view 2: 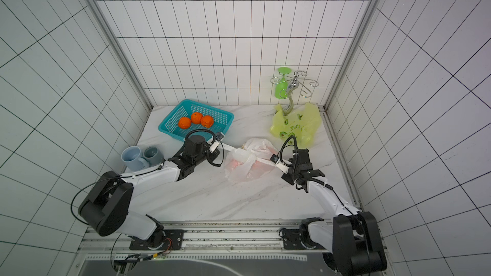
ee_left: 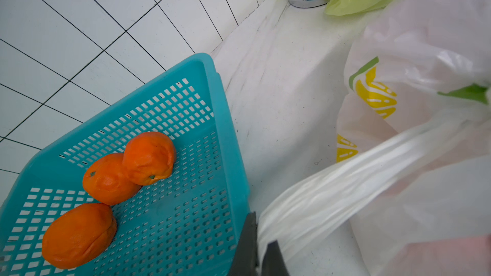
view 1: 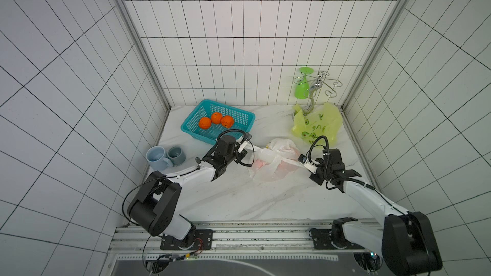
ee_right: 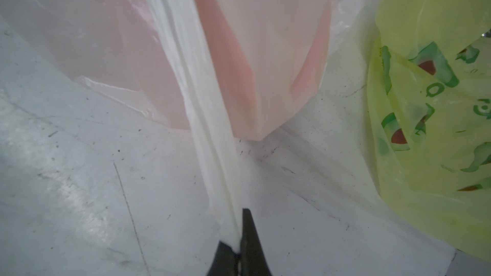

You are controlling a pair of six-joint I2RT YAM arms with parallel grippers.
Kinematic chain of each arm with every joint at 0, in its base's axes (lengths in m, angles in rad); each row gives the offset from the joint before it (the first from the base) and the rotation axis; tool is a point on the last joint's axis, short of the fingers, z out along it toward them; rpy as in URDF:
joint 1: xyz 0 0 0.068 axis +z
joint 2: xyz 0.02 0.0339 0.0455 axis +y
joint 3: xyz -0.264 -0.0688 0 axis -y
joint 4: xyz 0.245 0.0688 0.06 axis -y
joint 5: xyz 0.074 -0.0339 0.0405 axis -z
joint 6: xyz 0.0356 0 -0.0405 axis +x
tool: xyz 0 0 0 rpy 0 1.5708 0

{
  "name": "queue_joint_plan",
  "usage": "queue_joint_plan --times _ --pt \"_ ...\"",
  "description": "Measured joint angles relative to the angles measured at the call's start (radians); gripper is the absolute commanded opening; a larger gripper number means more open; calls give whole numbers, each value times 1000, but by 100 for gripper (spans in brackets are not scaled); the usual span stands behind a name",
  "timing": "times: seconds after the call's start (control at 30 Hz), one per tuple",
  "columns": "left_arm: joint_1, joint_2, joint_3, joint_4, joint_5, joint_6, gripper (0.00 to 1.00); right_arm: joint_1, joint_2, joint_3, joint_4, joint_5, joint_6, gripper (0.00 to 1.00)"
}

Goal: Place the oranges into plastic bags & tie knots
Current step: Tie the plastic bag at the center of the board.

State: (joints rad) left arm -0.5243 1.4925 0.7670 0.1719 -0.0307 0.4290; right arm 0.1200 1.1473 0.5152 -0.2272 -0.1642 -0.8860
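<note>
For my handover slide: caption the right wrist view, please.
Right gripper shut on a taut handle of the white bag; yellow-green bag alongside.

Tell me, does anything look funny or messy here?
The three oranges in the teal basket look dented and wrinkly, not round. The yellow-green bag lies crumpled against the metal stand.

Mock kitchen test cell: white tiled walls (view 1: 239, 35), marble countertop (view 1: 239, 197), robot arms (view 1: 191, 175) on rail (view 1: 265, 236).
</note>
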Motion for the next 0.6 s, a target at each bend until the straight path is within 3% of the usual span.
queue_joint_plan --times 0.17,0.27,0.33,0.37,0.47,0.6 --pt "0 -86 2 -80 79 -40 0 -5 -40 57 -127 -65 35 1" --pt "24 -151 36 -131 155 -79 49 -16 -52 150 -228 -126 87 42" --pt "50 -169 87 -172 197 -100 69 -23 -67 204 -267 -170 113 77" --pt "63 -171 121 -200 219 -107 76 -19 -75 230 -277 -193 129 85" --pt "93 -173 207 -282 292 -124 84 53 -83 307 -274 -238 164 92" --pt "159 -204 246 -359 386 -150 86 247 -22 362 -187 -237 215 98"
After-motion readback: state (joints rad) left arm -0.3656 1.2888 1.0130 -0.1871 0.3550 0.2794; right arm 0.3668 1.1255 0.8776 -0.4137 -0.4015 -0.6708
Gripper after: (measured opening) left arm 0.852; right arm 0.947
